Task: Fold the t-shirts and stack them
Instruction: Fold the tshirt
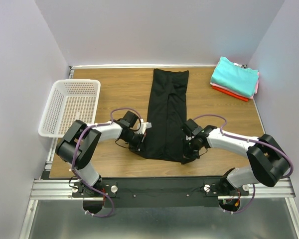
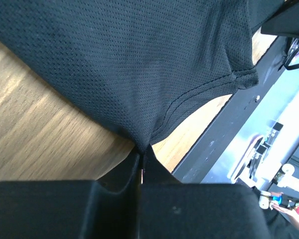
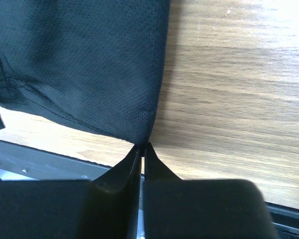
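The black t-shirt (image 1: 167, 112) lies folded into a long strip down the middle of the table. My left gripper (image 1: 141, 143) is shut on its near left corner; in the left wrist view (image 2: 142, 148) the mesh cloth (image 2: 129, 64) bunches into the closed tips. My right gripper (image 1: 188, 152) is shut on the near right corner; the right wrist view (image 3: 143, 145) shows the cloth (image 3: 79, 64) pinched between the tips. The teal t-shirt (image 1: 234, 75) lies folded on top of the red-orange (image 1: 237, 94) and pink ones at the far right corner.
A white lattice basket (image 1: 70, 106) stands at the table's left edge. A black rail (image 1: 159, 188) runs along the near edge, behind both arm bases. Grey walls close in the back and sides.
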`<state>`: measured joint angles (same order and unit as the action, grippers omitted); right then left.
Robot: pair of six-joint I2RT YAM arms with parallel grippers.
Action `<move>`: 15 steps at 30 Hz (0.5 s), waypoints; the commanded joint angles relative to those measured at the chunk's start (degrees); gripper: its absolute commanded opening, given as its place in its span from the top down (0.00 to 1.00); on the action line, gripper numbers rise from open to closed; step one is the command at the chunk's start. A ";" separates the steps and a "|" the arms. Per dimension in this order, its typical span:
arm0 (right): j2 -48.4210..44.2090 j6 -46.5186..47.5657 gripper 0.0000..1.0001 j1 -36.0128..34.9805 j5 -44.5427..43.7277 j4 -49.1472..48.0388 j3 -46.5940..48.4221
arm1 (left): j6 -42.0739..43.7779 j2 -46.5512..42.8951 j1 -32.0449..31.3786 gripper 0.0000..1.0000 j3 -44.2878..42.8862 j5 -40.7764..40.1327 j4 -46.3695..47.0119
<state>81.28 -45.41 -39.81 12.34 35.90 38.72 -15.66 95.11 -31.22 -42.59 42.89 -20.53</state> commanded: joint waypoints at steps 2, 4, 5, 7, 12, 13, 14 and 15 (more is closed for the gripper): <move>0.29 1.11 0.94 -0.53 -0.39 0.48 2.49 | 1.07 -0.62 -0.42 1.00 -0.30 -4.30 0.67; 0.29 1.37 0.99 -0.53 -0.73 1.28 3.20 | 0.46 -2.98 -0.42 1.00 -1.09 -6.59 0.06; 0.20 1.46 1.00 -0.53 -0.82 1.63 3.73 | 0.37 -3.96 -0.42 1.00 -1.35 -7.47 -0.73; -0.41 1.29 1.00 -0.53 -1.00 2.77 4.26 | -0.42 -6.41 -0.42 1.00 -2.32 -9.49 -2.04; -1.91 1.20 1.00 -0.53 -2.84 7.42 7.59 | -1.83 -10.47 -0.33 1.00 -4.51 -13.01 -4.07; -2.26 1.11 0.99 -0.53 -3.46 8.04 8.38 | -1.83 -11.25 -0.33 1.00 -4.87 -13.19 -4.60; -2.44 1.11 1.00 -0.53 -3.90 8.57 9.00 | -2.09 -11.35 -0.33 1.00 -5.57 -13.45 -4.78; -2.61 0.94 1.00 -0.53 -5.21 9.53 10.48 | -2.09 -11.61 -0.33 1.00 -5.92 -13.45 -4.78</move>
<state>80.88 -44.73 -39.81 11.22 40.64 44.91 -16.99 85.56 -31.27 -46.11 33.04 -23.57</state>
